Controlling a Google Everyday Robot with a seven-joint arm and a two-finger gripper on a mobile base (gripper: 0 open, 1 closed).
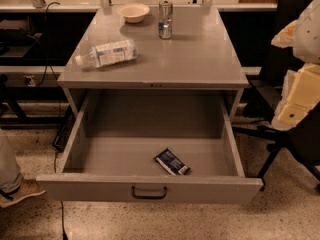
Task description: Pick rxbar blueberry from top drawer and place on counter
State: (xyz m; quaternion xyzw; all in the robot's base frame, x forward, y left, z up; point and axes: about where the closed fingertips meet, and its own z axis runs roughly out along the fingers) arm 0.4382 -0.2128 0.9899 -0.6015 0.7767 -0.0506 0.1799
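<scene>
The rxbar blueberry [171, 162], a small flat dark blue bar with white markings, lies on the floor of the open top drawer [150, 188], near the front and right of centre. The drawer is pulled fully out, with its dark handle [149, 192] at the middle of the front panel. The grey counter [190, 54] is the table top above it. My gripper [290, 111] is at the lower end of the pale arm at the right edge. It is outside the table's right side, well apart from the bar, and holds nothing that I can see.
A clear plastic bottle with a white label [107, 53] lies on its side on the counter's left. A pale bowl [133, 12] and a can [165, 19] stand at its back. A person's shoe [17, 191] is at the left; dark chair legs [275, 154] are on the right.
</scene>
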